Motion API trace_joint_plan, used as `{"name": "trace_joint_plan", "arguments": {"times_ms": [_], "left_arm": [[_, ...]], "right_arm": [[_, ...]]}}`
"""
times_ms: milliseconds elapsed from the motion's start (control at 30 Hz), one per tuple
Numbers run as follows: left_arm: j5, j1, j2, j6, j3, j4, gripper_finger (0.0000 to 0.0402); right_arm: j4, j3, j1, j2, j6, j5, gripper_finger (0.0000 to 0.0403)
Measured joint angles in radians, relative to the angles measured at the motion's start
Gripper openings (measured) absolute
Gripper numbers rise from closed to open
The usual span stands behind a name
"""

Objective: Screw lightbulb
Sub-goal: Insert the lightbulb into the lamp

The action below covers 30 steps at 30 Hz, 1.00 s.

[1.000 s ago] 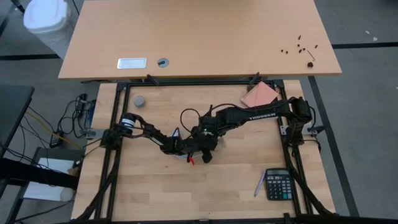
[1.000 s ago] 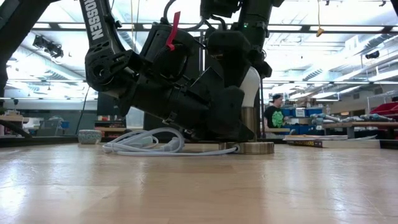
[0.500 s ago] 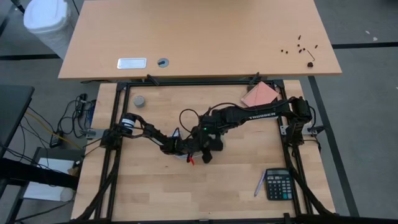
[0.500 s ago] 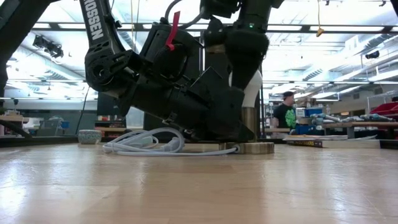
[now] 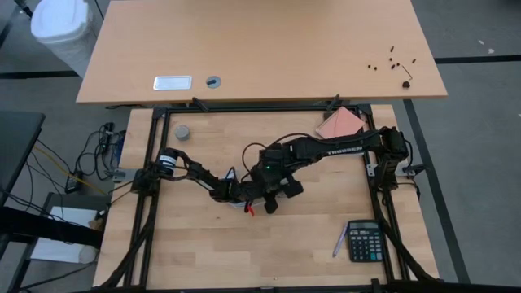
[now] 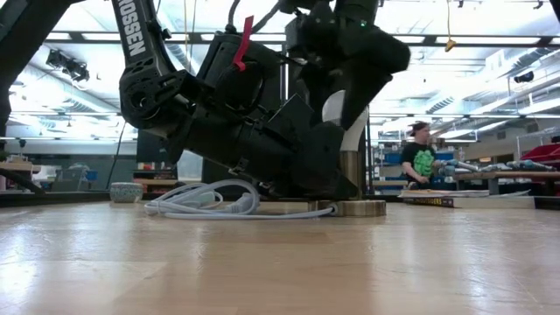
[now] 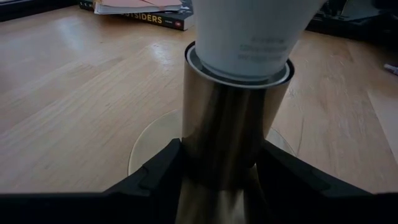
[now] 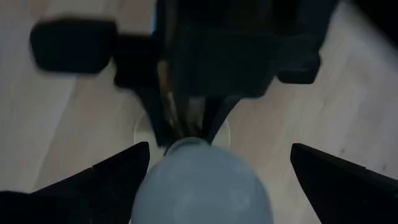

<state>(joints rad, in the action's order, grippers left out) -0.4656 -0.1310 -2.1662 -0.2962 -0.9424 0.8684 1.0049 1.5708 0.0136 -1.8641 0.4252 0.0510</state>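
Right hand [image 8: 205,180] hovers spread wide over the lightbulb [image 6: 348,122]; left hand [image 7: 221,168], from nine o'clock, clamps the brass socket [image 7: 227,130].

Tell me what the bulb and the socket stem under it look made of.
Lightbulb: matte white shell, probably plastic or frosted glass; faint grey print, no glare. Socket stem: polished brass-toned metal, apparently; smooth with streaky reflections. Left gripper clamps the stem.

High view straight down over table [image 5: 203,244], low view level at tabletop, both wrist views close on lightbulb [image 7: 249,31].
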Motion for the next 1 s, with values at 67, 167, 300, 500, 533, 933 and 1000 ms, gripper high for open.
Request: {"name": "trace_joint_plan", "arguments": {"times_ms": [67, 167, 300, 500, 533, 933, 1000], "left_arm": [[-0.001, 0.000, 0.000, 0.000, 0.000, 0.000, 0.0193], [-0.001, 0.000, 0.000, 0.000, 0.000, 0.000, 0.0193], [-0.001, 0.000, 0.000, 0.000, 0.000, 0.000, 0.0193], [-0.001, 0.000, 0.000, 0.000, 0.000, 0.000, 0.0193], [-0.001, 0.000, 0.000, 0.000, 0.000, 0.000, 0.0193], [-0.003, 0.000, 0.000, 0.000, 0.000, 0.000, 0.0193], [-0.004, 0.000, 0.000, 0.000, 0.000, 0.001, 0.0193]], "right_arm": [[0.026, 0.000, 0.008, 0.000, 0.079, 0.000, 0.0398], [0.053, 0.000, 0.024, 0.000, 0.232, 0.005, 0.0394], [0.057, -0.003, 0.035, 0.000, 0.457, 0.008, 0.0392], [0.057, -0.003, 0.029, 0.000, 0.700, 0.008, 0.0381], [0.057, -0.003, 0.025, 0.000, 0.727, 0.009, 0.0378], [-0.033, -0.096, 0.003, 0.002, 0.827, -0.002, 0.0346], [-0.050, -0.098, 0.003, 0.002, 0.824, -0.002, 0.0339]]}}
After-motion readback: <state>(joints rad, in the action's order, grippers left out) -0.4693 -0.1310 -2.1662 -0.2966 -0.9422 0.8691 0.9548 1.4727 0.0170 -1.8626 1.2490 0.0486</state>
